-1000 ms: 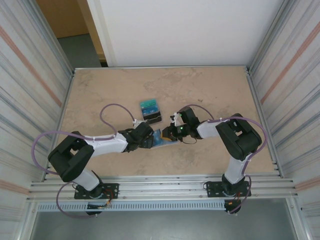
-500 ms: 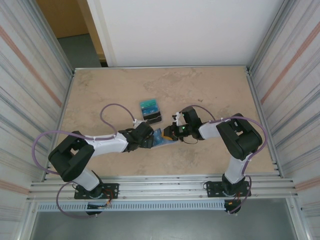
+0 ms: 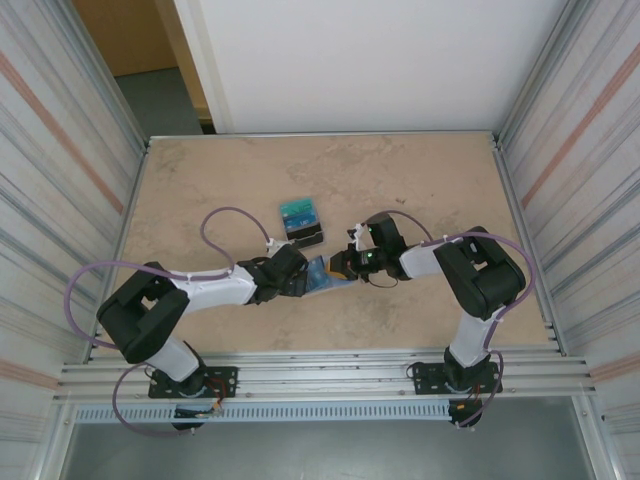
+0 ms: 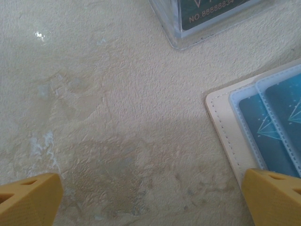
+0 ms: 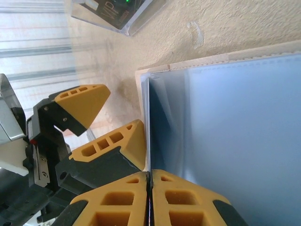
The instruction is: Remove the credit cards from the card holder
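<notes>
On the mottled beige table [image 3: 420, 180], the card holder [image 5: 235, 117] lies open just ahead of our right gripper [image 5: 149, 188], fingers pressed together at its edge; we cannot tell if they nip a card. Our left gripper [image 4: 150, 197] gapes, one finger at the holder's corner. The credit cards [image 4: 277, 136] inside look thin, stiff, slick: pinch an exposed edge.

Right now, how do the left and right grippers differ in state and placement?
The left gripper has its yellow wedge fingers spread wide; the right gripper has them pressed together. The left gripper spans mostly bare table, one finger at the edge of the flat tan, blue-lined card holder; the right gripper meets at the holder's pale blue sleeve. Both sit low beside the holder.
</notes>
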### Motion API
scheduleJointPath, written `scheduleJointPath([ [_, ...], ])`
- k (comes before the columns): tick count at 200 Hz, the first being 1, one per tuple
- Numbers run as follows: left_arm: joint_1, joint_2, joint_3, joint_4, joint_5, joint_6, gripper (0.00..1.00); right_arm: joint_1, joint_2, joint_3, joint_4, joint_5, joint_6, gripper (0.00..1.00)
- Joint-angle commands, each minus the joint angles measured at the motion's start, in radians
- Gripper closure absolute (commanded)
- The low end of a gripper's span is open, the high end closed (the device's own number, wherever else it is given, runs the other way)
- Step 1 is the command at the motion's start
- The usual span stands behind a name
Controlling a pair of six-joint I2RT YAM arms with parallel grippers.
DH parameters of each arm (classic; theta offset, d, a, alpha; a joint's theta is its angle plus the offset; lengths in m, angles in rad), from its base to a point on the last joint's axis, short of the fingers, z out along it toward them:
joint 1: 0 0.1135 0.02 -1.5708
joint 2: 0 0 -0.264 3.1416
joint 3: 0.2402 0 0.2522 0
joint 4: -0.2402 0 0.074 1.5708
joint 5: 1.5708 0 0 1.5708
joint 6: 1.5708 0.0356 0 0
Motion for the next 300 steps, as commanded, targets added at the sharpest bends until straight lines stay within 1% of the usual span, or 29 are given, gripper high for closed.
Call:
scheduleJointPath([
  [1,0.000,0.034,0.002,-0.078,-0.033,-0.010,0.02,-0.010,-0.021,-0.012,0.030,-0.027,0.018,0.90],
  [53,0.000,0.028,-0.007,-0.081,-0.036,-0.014,0.01,-0.021,-0.036,-0.025,0.009,-0.008,-0.001,0.94],
  [96,0.000,0.010,-0.018,-0.087,-0.046,-0.018,0.01,-0.030,-0.090,-0.006,-0.170,0.064,-0.105,0.95],
  [113,0.000,0.006,-0.016,-0.091,-0.046,-0.019,0.01,-0.030,-0.100,0.002,-0.209,0.076,-0.130,0.95],
  [147,0.001,-0.016,-0.012,-0.091,-0.041,-0.017,0.01,-0.030,-0.116,0.010,-0.243,0.091,-0.148,0.95],
  [207,-0.014,-0.104,0.040,-0.074,-0.033,0.020,0.01,-0.025,-0.120,0.009,-0.251,0.095,-0.149,0.95],
  [230,-0.025,-0.075,0.070,-0.051,-0.021,0.049,0.01,-0.022,-0.120,0.011,-0.251,0.096,-0.147,0.94],
  [266,-0.053,0.027,0.127,-0.043,-0.022,0.091,0.01,-0.018,-0.119,0.013,-0.248,0.096,-0.142,0.94],
  [300,-0.062,0.094,0.149,-0.039,-0.018,0.103,0.01,-0.015,-0.111,0.010,-0.237,0.092,-0.135,0.94],
])
